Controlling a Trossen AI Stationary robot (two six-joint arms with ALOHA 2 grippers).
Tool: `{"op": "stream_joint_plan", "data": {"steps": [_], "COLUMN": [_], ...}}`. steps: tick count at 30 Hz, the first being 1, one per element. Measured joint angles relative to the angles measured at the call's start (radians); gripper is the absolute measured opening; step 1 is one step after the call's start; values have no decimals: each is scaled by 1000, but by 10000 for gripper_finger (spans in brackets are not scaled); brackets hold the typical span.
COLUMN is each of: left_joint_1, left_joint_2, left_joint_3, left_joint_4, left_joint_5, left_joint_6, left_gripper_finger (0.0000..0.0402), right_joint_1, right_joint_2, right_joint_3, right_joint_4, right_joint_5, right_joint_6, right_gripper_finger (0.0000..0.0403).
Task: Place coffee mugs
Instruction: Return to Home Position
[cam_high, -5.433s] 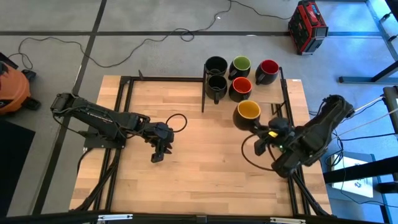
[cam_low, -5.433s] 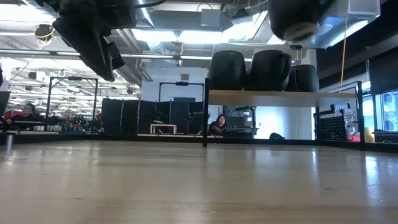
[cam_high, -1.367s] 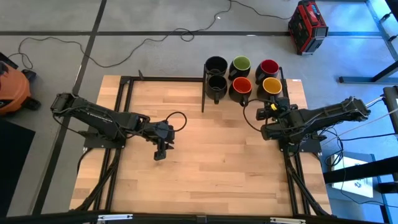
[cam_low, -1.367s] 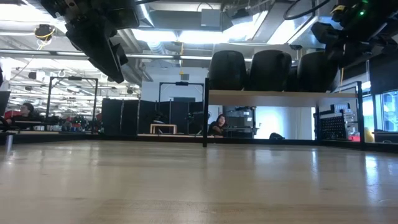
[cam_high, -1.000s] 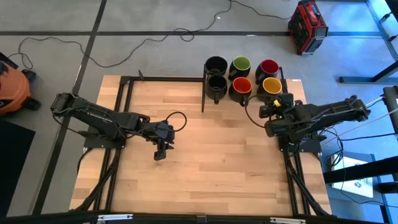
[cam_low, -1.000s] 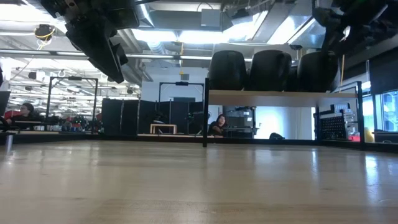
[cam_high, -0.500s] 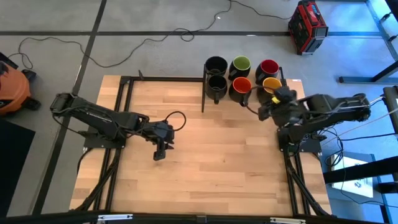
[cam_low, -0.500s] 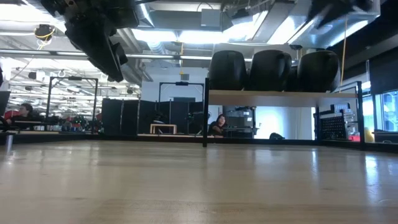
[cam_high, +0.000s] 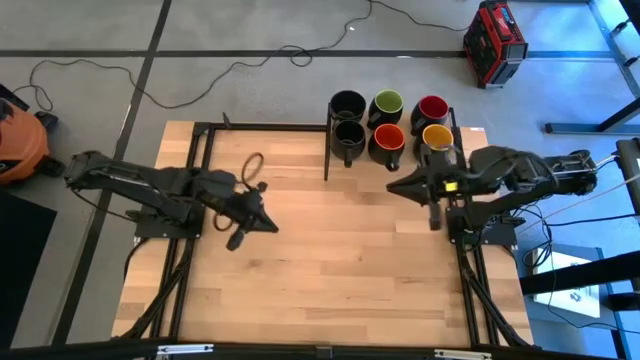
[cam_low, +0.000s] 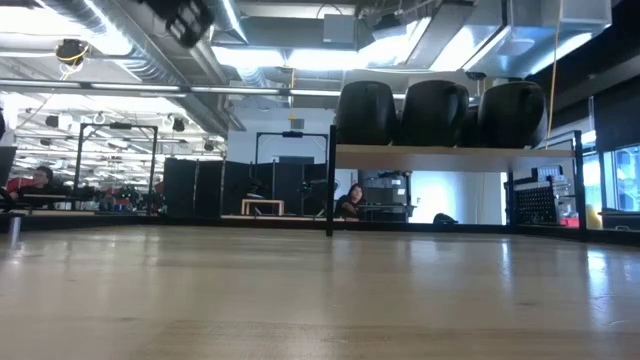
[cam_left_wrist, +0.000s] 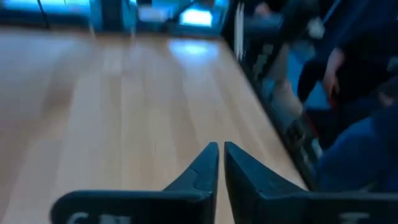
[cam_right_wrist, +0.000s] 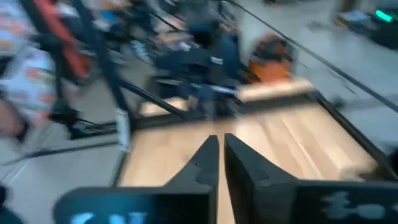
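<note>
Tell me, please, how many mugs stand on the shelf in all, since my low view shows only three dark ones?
Observer: Six; the high view shows two rows of three on the shelf.
Operator: Thank you. Which inside colours are in the row facing the table?
Observer: The front black mug, the orange-red mug and the yellow mug; behind them stand the rear black mug, the green mug and the red mug.
Operator: Is either gripper holding anything?
Observer: No; the wrist views show the left gripper and the right gripper shut, with nothing between the fingers.
</note>
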Motion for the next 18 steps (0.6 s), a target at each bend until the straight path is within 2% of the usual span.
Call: {"op": "stream_joint_plan", "data": {"steps": [2,5,12,18], "left_joint_1": [26,68,119,120], "left_joint_2": [-39,-94,-198,-238], "left_joint_3": [0,0,-2,-2], "left_joint_4": [35,67,68,70], "left_joint_5": [9,8,-80,-167], "left_joint_6": [8,10,9,9], "left_gripper_finger": [8,4,19,25], "right_joint_1": [0,0,1,0], "right_joint_2": [-25,-81,-316,-500], "right_joint_3": [-21,-86,-324,-495], "right_joint_4": [60,151,254,250], "right_joint_5": [-58,-103,-111,-66], "right_joint_6": [-40,-62,-34,36], "right_gripper_finger": [12,26,3,16]}}
